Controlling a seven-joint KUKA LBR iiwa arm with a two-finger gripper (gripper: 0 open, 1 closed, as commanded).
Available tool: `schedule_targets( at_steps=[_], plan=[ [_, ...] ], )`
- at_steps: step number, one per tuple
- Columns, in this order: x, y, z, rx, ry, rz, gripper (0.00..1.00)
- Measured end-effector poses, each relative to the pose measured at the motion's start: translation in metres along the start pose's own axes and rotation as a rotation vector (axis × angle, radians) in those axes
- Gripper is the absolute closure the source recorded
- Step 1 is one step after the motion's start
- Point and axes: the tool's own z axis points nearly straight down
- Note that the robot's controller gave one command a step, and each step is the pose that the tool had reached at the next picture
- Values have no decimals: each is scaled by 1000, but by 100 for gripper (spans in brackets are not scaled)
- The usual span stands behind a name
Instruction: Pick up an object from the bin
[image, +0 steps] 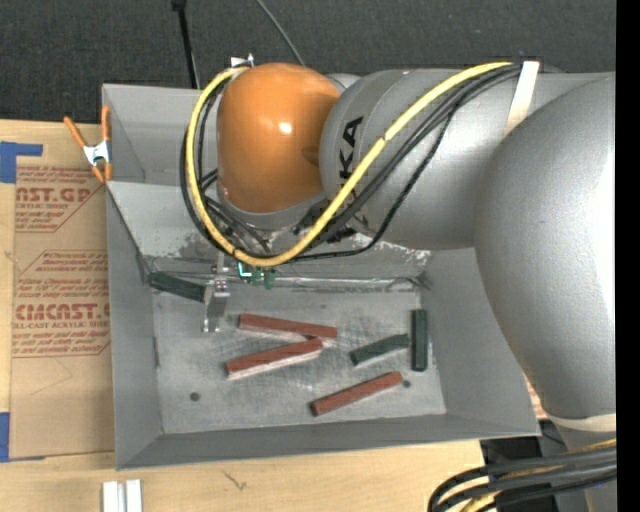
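Note:
My gripper (211, 322) reaches down under the orange wrist cover into the left back part of the bin, its tip close to the floor. A dark green stick (180, 286) lies just to its left, along the back wall, partly hidden by the gripper. Just right of the tip lies a red-brown stick (285, 327), almost level. Below that one a second red-brown stick (272, 358) lies slanted, its right end touching the first. Nothing shows held in the gripper.
Further right lie a third red-brown stick (356, 393) near the front and two dark green sticks, one slanted (380, 349) and one upright in the view (419, 340). The big arm covers the bin's right back corner.

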Motion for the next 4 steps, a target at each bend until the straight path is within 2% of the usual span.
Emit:
schedule_targets(
  at_steps=[1, 2, 3, 4],
  plan=[
    [-2, -1, -4, -1, -7, 2, 0],
    [9, -19, 38, -1, -11, -94, 0],
    [12, -53, 133, -8, -19, -99, 100],
    [12, -55, 135, -4, -16, -97, 0]
  ],
)
